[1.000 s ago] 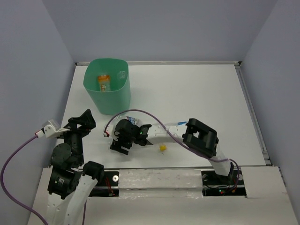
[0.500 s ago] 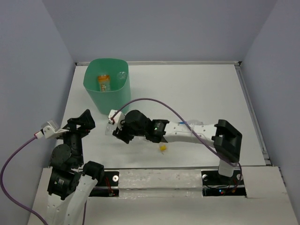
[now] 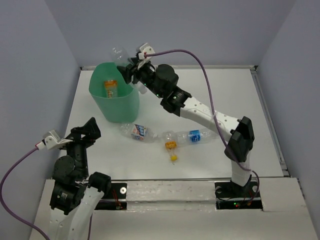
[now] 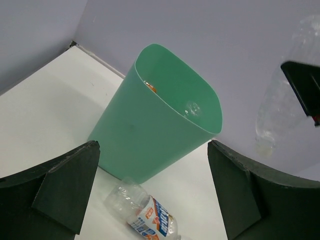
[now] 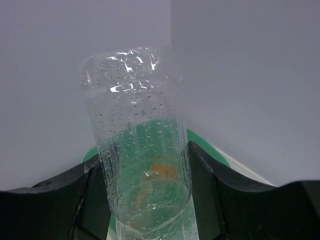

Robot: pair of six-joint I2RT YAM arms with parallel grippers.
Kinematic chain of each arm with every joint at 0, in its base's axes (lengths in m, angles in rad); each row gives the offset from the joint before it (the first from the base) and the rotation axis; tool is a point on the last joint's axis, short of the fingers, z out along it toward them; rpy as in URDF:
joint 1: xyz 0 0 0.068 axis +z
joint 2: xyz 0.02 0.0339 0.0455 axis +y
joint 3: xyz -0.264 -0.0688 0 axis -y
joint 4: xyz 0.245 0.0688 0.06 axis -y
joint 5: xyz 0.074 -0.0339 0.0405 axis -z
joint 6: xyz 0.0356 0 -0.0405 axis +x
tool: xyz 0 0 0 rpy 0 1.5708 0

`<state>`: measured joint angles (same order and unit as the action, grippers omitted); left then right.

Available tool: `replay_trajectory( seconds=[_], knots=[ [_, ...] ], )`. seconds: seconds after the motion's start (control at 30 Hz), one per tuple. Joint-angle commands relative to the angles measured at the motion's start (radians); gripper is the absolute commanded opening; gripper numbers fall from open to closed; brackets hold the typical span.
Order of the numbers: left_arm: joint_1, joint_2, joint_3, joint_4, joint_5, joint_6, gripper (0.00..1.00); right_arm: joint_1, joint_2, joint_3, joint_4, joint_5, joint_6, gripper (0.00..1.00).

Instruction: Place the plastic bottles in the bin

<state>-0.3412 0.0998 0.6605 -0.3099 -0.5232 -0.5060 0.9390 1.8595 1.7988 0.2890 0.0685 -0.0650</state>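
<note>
The mint-green bin (image 3: 119, 106) stands at the far left with an orange-labelled bottle (image 3: 110, 88) inside. My right gripper (image 3: 131, 70) is shut on a clear wet bottle (image 3: 120, 54) and holds it above the bin's far right rim. In the right wrist view the bottle (image 5: 142, 150) fills the gap between the fingers (image 5: 65, 205), with the bin's rim (image 5: 207, 146) behind. A labelled bottle (image 3: 136, 131) and a blue-labelled bottle (image 3: 192, 136) lie on the table. My left gripper (image 3: 87, 131) is open and empty, facing the bin (image 4: 150, 125) and the labelled bottle (image 4: 145, 212).
A bottle with a yellow cap (image 3: 173, 158) lies on the table beside the blue-labelled bottle. The held bottle (image 4: 285, 95) also shows in the left wrist view. Grey walls close in the table on three sides.
My right arm has lifted the clear bottle from the table near the front and swung it up and back to above the bin's rim. The left arm has not moved.
</note>
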Motion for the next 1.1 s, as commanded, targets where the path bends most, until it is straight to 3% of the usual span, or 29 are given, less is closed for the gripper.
replay_trajectory(
  seconds=[0.0, 0.1, 0.27, 0.33, 0.37, 0.43, 0.63, 0.73, 0.77, 0.9, 1.07],
  knots=[
    [-0.012, -0.014, 0.011, 0.043, 0.012, 0.003, 0.99, -0.017, 0.16, 0.245, 0.239, -0.032, 0.051, 0.43],
    [-0.019, -0.003, 0.005, 0.04, 0.025, -0.002, 0.99, -0.032, 0.288, 0.414, 0.315, -0.046, 0.122, 0.43],
    [-0.038, 0.006, 0.004, 0.045, 0.031, -0.005, 0.99, -0.065, 0.492, 0.683, 0.26, -0.134, 0.272, 0.43],
    [-0.041, 0.011, 0.001, 0.042, 0.035, -0.008, 0.99, -0.065, 0.558, 0.725, 0.197, -0.16, 0.292, 0.61],
    [-0.042, 0.012, 0.002, 0.04, 0.038, -0.009, 0.99, -0.065, 0.56, 0.702, 0.197, -0.162, 0.292, 0.83],
    [-0.044, 0.021, -0.001, 0.04, 0.046, -0.019, 0.99, -0.065, 0.524, 0.616, 0.2, -0.151, 0.286, 0.98],
    [-0.047, 0.083, -0.004, 0.041, 0.109, -0.055, 0.99, -0.074, 0.36, 0.509, 0.095, -0.141, 0.22, 1.0],
    [-0.047, 0.123, -0.01, 0.028, 0.156, -0.132, 0.99, -0.074, 0.171, 0.276, 0.119, -0.122, 0.194, 1.0],
    [-0.047, 0.133, -0.024, 0.04, 0.21, -0.179, 0.99, -0.074, 0.109, 0.09, 0.169, -0.118, 0.183, 1.0],
    [-0.047, 0.225, -0.096, 0.081, 0.325, -0.293, 0.99, -0.074, -0.205, -0.276, 0.228, -0.055, 0.172, 0.99],
    [-0.047, 0.405, -0.203, 0.107, 0.304, -0.434, 0.99, -0.074, -0.526, -0.718, 0.078, 0.085, 0.224, 0.99]
  ],
)
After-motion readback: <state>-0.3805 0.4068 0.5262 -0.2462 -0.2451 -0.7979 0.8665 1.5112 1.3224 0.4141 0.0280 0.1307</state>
